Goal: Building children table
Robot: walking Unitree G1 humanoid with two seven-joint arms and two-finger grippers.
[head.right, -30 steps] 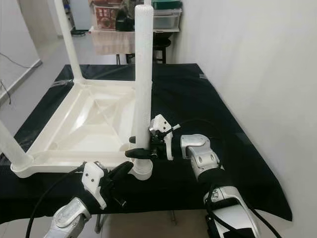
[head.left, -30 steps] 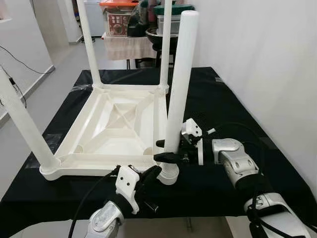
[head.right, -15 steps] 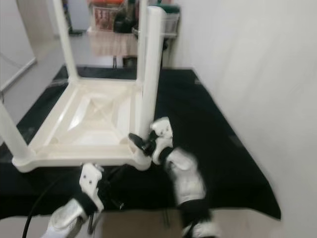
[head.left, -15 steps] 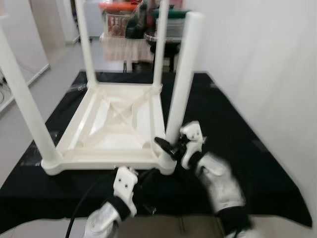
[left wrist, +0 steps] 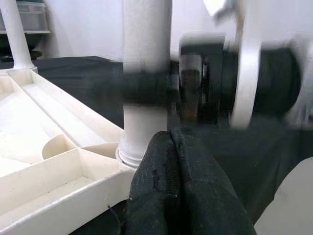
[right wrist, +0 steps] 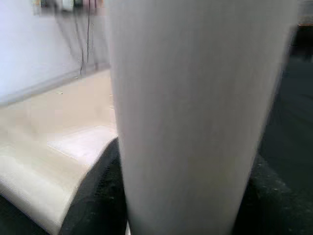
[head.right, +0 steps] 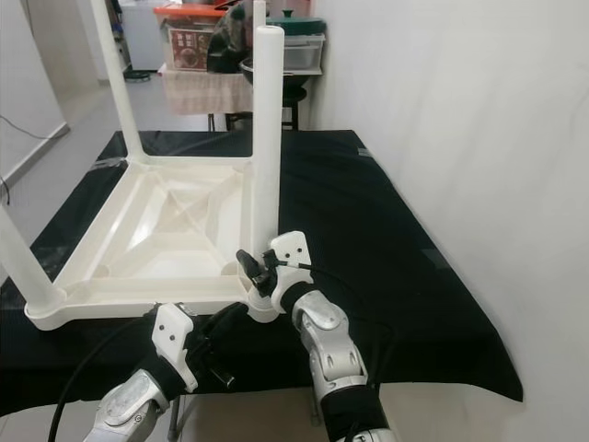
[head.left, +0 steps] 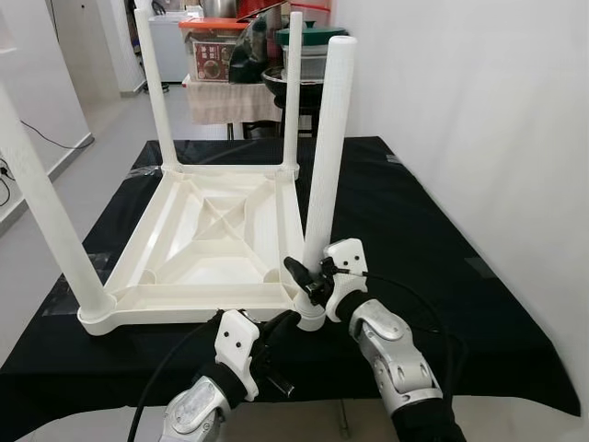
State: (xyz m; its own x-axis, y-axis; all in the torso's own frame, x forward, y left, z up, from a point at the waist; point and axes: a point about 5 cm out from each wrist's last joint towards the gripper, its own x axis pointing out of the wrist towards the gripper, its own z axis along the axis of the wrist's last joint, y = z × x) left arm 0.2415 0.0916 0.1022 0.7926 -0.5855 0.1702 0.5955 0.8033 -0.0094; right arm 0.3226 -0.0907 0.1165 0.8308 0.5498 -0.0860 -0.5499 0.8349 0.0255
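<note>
Children's table top (head.left: 216,241), white plastic, lies upside down on the black-draped table (head.left: 433,230), three legs already upright at its other corners. From left to right, the left gripper (head.left: 284,322) sits at about 7 o'clock from the near right corner socket (head.left: 310,315), its black fingers (left wrist: 168,186) pressed together and touching the corner's outer edge just under the socket, holding nothing. Next comes the fourth leg (head.left: 327,157), long axis nearly vertical with a slight lean toward 1 o'clock, its foot seated in that socket. At 3 o'clock from the leg's base, the right gripper (head.left: 299,274) is pinching the leg low down, one finger on each side. The coming move, as I judge it, turns on twisting the leg about its axis; the right arm is the one placed for it, while the left braces the corner.
</note>
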